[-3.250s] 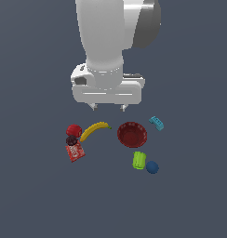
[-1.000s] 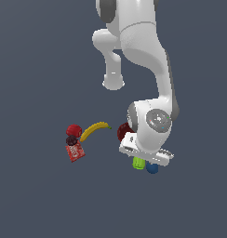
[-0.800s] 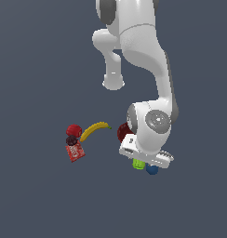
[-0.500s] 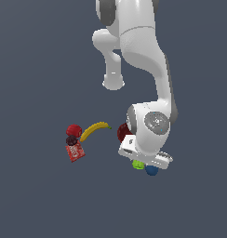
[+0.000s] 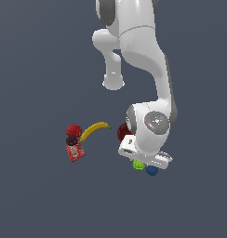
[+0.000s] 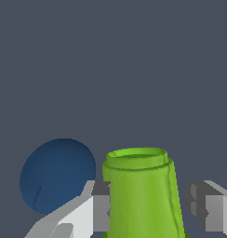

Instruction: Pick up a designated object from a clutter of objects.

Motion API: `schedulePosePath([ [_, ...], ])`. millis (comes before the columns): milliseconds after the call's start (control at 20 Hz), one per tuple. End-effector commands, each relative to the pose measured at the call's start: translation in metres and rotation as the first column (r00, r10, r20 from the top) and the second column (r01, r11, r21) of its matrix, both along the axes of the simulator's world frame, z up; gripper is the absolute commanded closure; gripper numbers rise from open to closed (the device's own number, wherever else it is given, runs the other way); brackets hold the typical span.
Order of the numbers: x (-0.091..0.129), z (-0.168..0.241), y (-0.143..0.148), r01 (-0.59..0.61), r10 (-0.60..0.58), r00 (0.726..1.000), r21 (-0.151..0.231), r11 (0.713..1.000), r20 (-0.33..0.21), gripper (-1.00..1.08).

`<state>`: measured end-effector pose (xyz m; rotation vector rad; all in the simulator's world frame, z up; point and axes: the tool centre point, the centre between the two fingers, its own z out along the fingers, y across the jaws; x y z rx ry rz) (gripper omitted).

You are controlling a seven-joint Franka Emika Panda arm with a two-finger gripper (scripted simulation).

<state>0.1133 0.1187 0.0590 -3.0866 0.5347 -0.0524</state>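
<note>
We see the claw point(image 6: 148, 209) straddling the green cup point(image 6: 142, 195), one finger point(image 6: 100, 207) touching its side, the other just apart; the blue ball point(image 6: 57, 174) lies just beside. The cup rests on the surface, near the red bowl point(image 5: 123, 132): closing and lifting remain. Since three seconds ago, the arm has descended from above the clutter.

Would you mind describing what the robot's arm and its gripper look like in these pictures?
The arm is glossy white with rounded, bulbous links and dark grey joint bands. The gripper has a white boxy body and blocky light-grey fingers with darker grey pads. No cables show.
</note>
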Motion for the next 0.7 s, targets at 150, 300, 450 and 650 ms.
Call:
schedulePosePath([
  [150, -0.003, 0.008, 0.000, -0.001, 0.001, 1.000, 0.001, 1.000, 0.000, 1.08],
  [300, -0.006, 0.019, -0.001, -0.002, 0.002, 1.000, 0.000, 1.000, -0.002, 1.08],
  [450, -0.011, 0.034, -0.003, -0.002, 0.002, 1.000, 0.000, 1.000, -0.003, 1.08],
  [650, -0.020, 0.062, -0.007, -0.003, 0.003, 1.000, 0.000, 1.000, -0.006, 1.08],
])
